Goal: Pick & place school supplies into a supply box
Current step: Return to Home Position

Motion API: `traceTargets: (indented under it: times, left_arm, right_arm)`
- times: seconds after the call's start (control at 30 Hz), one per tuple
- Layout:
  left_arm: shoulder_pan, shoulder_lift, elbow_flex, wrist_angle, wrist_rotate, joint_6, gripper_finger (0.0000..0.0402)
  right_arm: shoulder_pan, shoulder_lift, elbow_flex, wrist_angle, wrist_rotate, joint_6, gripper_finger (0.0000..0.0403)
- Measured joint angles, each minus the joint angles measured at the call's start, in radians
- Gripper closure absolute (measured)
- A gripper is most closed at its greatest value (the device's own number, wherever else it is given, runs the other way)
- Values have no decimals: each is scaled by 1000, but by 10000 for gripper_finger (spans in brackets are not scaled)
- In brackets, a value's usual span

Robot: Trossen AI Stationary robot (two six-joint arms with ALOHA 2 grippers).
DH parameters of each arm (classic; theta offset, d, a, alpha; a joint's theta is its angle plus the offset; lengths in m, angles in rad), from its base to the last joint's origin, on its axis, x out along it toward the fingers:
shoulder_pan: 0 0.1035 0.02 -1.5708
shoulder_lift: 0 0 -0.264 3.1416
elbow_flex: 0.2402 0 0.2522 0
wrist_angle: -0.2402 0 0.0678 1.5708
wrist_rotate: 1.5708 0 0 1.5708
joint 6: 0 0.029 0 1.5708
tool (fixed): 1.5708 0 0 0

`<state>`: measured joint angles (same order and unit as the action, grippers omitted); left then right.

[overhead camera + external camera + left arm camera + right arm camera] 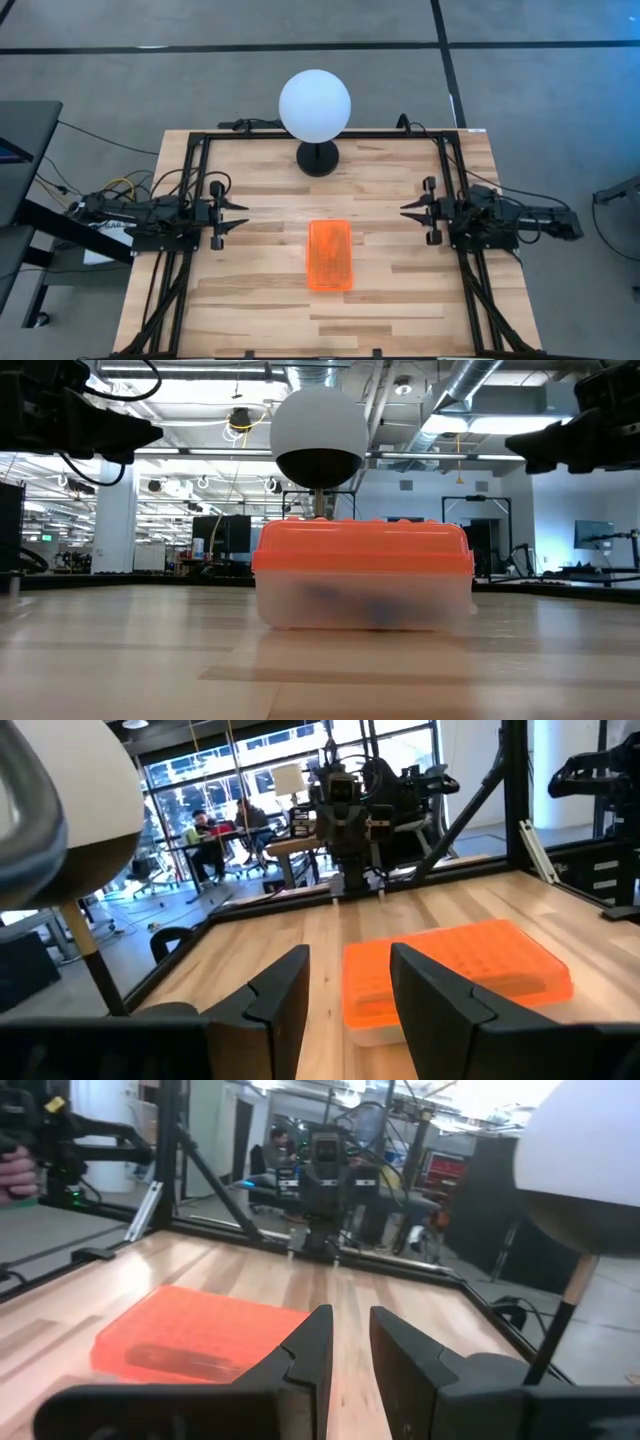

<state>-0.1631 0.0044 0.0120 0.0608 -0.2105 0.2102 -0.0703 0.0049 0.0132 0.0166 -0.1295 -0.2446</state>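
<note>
The supply box (330,255) lies flat in the middle of the table, its orange ribbed lid on top of a clear body (362,600). Dim dark shapes show through the body; of the school supplies I can make out nothing more. My left gripper (246,215) hovers level at the table's left side, pointing toward the box, open, with nothing between its fingers (350,990). My right gripper (403,215) hovers level at the right side, facing the box, its fingers a narrow gap apart (350,1345) with nothing between them. Both stand well clear of the box.
A white globe lamp (315,105) on a black round base (318,158) stands at the far middle of the table, behind the box. Black frame rails (200,135) run along the table's left, right and far edges. Bare wood lies between each gripper and the box.
</note>
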Motion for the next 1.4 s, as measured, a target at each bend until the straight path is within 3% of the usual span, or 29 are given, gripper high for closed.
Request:
traceTargets:
  times: [0.3,0.47,0.63,1.4]
  left_arm:
    - [0,0,0,-5,40,-18,265]
    - [0,0,0,3,-1,-99,265]
    - [0,0,0,8,-84,-169,265]
    - [0,2,0,5,-59,-202,265]
  right_arm:
    - [65,0,0,1,-5,-18,337]
    - [43,0,-1,-13,86,65,337]
    - [6,-1,-4,-5,91,119,337]
    - [-9,17,-5,-7,113,140,337]
